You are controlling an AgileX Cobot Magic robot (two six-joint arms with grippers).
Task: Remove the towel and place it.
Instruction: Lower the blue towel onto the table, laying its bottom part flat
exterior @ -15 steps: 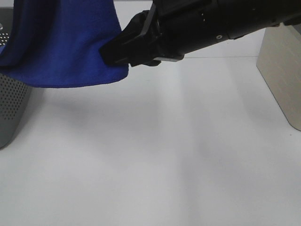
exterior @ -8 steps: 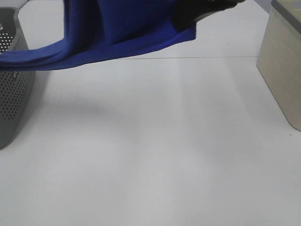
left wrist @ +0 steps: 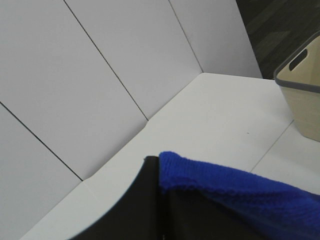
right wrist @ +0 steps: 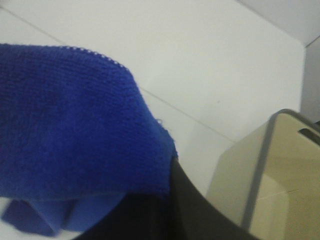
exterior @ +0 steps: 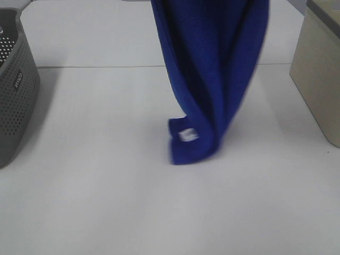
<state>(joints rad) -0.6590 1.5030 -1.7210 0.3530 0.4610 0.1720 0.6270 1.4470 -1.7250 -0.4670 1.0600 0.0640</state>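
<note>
towel [exterior: 212, 69] hangs folded, well apart from grey basket [exterior: 16, 101]; left jaws and right jaws clench its edge.

Shows plush blue towel [right wrist: 75, 115] draped over the black right gripper [right wrist: 145, 215], hiding the fingers, a stitched edge along one border, a loose fold hanging. Takes in white table [right wrist: 200, 60] crossed by a thin seam [right wrist: 190, 117], and beige grey-rimmed bin [right wrist: 280, 200] near the gripper.
</note>
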